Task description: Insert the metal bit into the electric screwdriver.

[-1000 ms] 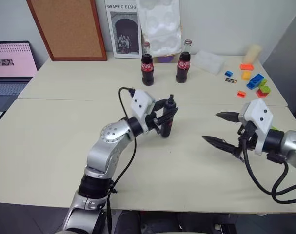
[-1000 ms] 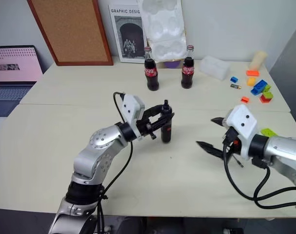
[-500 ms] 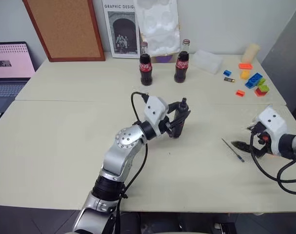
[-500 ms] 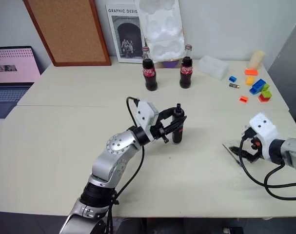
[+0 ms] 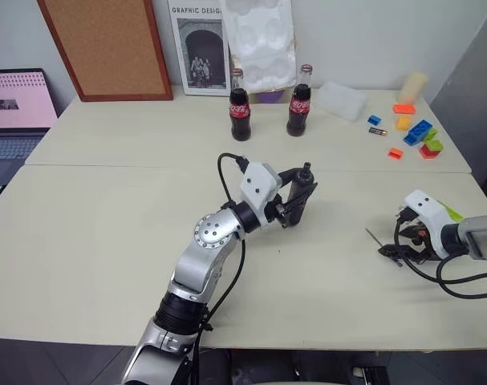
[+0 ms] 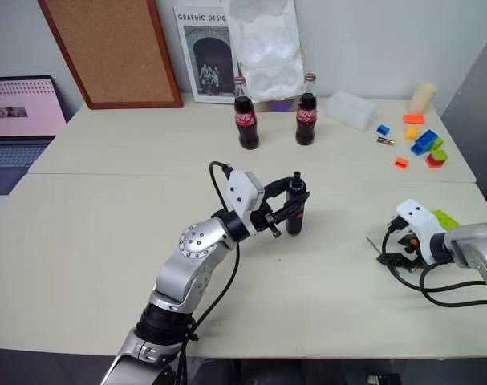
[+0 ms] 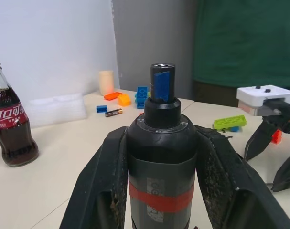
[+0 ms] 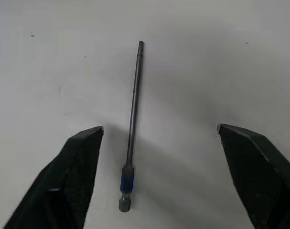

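Hovering with jaws spread, the right pincer (image 8: 156,176) straddles the thin dark grey metal bit (image 8: 132,125) lying on the pale desk (image 5: 107,216). Best to centre, then pinch mid-shaft. Left pincer (image 7: 163,157) clamps the black red-banded electric screwdriver (image 7: 162,143) upright.

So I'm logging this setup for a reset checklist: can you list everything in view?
electric screwdriver: 1, black with red band, upright in left gripper
metal bit: 1, dark grey, flat on table between right gripper's fingers
cola bottles: 2, dark, far side of table
building bricks: several, mixed colours, far right
battery: 1, by the bricks
foam pieces: white, against wall
cork board: 1, brown, far left
poster: 1, against wall
laptop: 1, left edge
table: 1, cream
left gripper: shut on screwdriver
right gripper: open, over bit
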Available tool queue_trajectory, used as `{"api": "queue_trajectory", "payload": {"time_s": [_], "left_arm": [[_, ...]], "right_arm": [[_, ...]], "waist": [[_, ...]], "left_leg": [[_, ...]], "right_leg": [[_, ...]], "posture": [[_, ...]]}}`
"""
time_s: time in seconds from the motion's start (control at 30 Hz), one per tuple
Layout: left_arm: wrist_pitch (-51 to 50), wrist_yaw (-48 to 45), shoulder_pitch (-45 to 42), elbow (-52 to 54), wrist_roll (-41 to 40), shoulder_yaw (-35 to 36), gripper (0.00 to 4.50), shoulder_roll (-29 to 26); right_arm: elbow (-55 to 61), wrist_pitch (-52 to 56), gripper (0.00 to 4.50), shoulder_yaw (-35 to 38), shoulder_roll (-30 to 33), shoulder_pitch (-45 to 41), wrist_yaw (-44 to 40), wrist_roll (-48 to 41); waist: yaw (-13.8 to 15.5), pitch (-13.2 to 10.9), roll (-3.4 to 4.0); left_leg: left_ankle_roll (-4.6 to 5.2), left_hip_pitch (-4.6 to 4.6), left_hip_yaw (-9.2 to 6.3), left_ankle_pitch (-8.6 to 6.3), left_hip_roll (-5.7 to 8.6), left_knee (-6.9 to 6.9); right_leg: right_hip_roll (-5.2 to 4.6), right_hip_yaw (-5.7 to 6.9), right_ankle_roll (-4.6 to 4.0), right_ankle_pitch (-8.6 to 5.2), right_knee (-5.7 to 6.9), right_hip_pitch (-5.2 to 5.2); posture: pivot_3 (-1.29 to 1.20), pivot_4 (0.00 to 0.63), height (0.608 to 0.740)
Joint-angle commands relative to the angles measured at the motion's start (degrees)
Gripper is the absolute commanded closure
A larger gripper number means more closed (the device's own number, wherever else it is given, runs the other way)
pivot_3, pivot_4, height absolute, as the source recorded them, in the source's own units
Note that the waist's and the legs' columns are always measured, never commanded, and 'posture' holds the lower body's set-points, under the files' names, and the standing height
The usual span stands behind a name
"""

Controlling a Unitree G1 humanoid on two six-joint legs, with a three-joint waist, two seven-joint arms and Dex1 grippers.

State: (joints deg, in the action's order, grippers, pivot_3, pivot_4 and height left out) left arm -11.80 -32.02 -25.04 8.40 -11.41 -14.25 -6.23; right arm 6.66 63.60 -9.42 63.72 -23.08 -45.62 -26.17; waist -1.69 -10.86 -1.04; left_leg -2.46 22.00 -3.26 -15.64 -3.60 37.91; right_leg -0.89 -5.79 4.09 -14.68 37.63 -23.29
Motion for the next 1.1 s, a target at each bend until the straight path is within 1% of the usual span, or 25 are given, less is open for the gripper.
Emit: {"api": "queue_trajectory", "payload": {"time_s": [0.03,0.13,0.23,0.27,0.3,0.37,0.43,0.6,0.77,0.83,0.87,0.97,1.0,1.07,1.1], "left_arm": [[2.08,0.28,-0.57,2.59,-0.03,-0.06,2.86,0.78],[2.32,0.38,-0.46,2.39,0.25,-0.30,2.86,0.85],[2.65,0.57,-0.52,2.15,0.42,-0.28,2.86,1.04],[2.71,0.58,-0.57,2.06,0.46,-0.27,2.86,1.07],[2.81,0.56,-0.61,1.98,0.54,-0.30,2.86,1.06],[3.10,0.42,-0.69,1.78,0.61,-0.31,2.86,0.97],[3.28,0.23,-0.78,1.61,0.65,-0.39,2.86,0.92],[3.57,-0.16,-1.00,1.23,0.77,-0.58,2.86,0.91],[3.09,-0.65,-1.42,1.34,0.60,-0.41,2.86,0.77],[1.90,-0.79,-1.72,1.46,0.00,-0.05,2.86,0.75],[0.99,-0.95,-2.02,1.46,-0.66,0.41,2.86,0.70],[-0.76,-1.43,-2.48,1.48,-1.88,1.38,2.86,0.34],[-1.53,-1.66,-2.70,1.52,-2.27,1.70,2.86,0.09],[-3.03,-3.93,-3.77,1.79,-3.70,2.21,2.86,-1.45],[-3.31,-4.70,-4.11,1.90,-4.15,2.33,2.86,-2.01]], "right_arm": [[-1.28,0.46,1.64,-3.33,0.51,-2.87,-3.19,2.31],[-2.60,1.27,2.40,-4.34,-0.16,-4.47,-4.08,3.23],[-3.27,1.81,3.03,-4.83,-0.58,-5.12,-5.03,3.66],[-3.24,1.90,3.23,-4.88,-0.62,-5.18,-5.33,3.71],[-3.08,2.03,3.55,-4.83,-0.63,-5.19,-5.56,3.73],[-2.60,2.66,3.94,-4.55,-0.76,-5.33,-5.87,3.58],[-2.01,3.59,4.44,-3.95,-0.94,-5.46,-6.12,3.22],[-0.65,4.77,4.50,-2.40,-1.02,-5.31,-6.32,3.07],[1.02,6.20,4.50,2.86,-1.59,-5.94,-5.49,1.26],[2.34,7.07,4.50,6.32,-2.33,-6.26,-4.62,-0.15],[4.11,7.28,4.50,9.42,-3.32,-5.90,-3.78,-1.17],[8.43,7.50,4.50,15.15,-5.74,-4.59,-2.18,-3.44],[10.48,8.41,4.50,17.81,-7.34,-4.00,-1.64,-5.10],[16.82,9.87,4.50,26.17,-13.20,-2.20,-0.23,-10.58],[18.75,10.27,4.50,28.72,-15.19,-1.67,0.42,-12.25]], "waist": [[0.00,0.00,0.00],[-0.04,0.00,0.00],[-0.09,0.00,0.00],[-0.08,0.00,0.00],[-0.06,0.00,0.00],[-0.07,0.00,0.00],[-0.07,0.00,0.00],[-0.06,0.00,0.00],[-0.06,0.00,0.01],[-0.06,0.00,0.01],[-0.06,0.00,0.01],[-0.04,-0.01,0.00],[-0.05,-0.01,0.00],[-0.01,-0.01,-0.01],[-0.02,-0.01,0.00]], "left_leg": [[0.00,0.00,0.00,0.00,0.00,-0.01],[0.00,0.00,0.00,0.00,0.00,-0.01],[0.00,-0.01,0.00,0.00,0.00,-0.01],[0.00,0.00,0.00,0.00,0.00,-0.01],[0.00,0.00,-0.01,0.00,0.00,-0.01],[0.00,0.00,-0.01,0.00,0.00,-0.01],[0.00,0.00,0.00,0.00,0.00,-0.01],[0.00,0.00,-0.01,0.00,0.00,0.00],[0.00,0.00,0.00,0.00,0.00,-0.01],[0.00,0.01,0.00,0.00,0.00,-0.01],[0.00,0.01,0.00,0.00,0.00,-0.01],[0.00,0.02,-0.01,0.00,0.00,0.00],[0.00,0.02,-0.02,0.00,0.00,-0.02],[0.00,0.03,-0.04,0.00,-0.01,-0.04],[0.00,0.05,-0.09,0.00,-0.01,-0.05]], "right_leg": [[0.00,0.00,0.00,0.00,-0.01,0.00],[0.00,0.01,0.02,-0.01,-0.01,0.00],[0.00,0.01,0.03,-0.02,-0.01,0.00],[0.00,0.01,0.02,-0.01,-0.01,0.00],[0.00,0.02,0.02,-0.01,0.00,0.00],[0.00,0.02,0.02,-0.01,-0.01,0.00],[0.00,0.01,0.02,-0.01,-0.01,0.00],[0.00,0.01,0.02,-0.01,0.00,0.00],[0.00,0.01,0.02,-0.01,0.00,0.00],[0.00,0.01,0.02,-0.01,0.00,-0.01],[0.00,0.01,0.03,-0.02,0.00,-0.01],[0.00,0.01,0.03,-0.02,0.00,-0.01],[0.00,0.03,0.06,-0.04,0.00,-0.01],[0.01,0.05,0.13,-0.08,0.00,-0.01],[0.02,0.09,0.13,-0.08,0.00,-0.01]], "posture": [[0.00,0.150,0.740],[0.00,0.150,0.740],[0.00,0.150,0.740],[0.00,0.150,0.740],[0.00,0.150,0.740],[0.00,0.150,0.740],[0.00,0.150,0.740],[0.00,0.150,0.740],[0.00,0.150,0.740],[0.00,0.150,0.740],[0.00,0.150,0.740],[0.00,0.150,0.740],[0.00,0.150,0.740],[0.00,0.150,0.740],[0.00,0.150,0.740]]}}
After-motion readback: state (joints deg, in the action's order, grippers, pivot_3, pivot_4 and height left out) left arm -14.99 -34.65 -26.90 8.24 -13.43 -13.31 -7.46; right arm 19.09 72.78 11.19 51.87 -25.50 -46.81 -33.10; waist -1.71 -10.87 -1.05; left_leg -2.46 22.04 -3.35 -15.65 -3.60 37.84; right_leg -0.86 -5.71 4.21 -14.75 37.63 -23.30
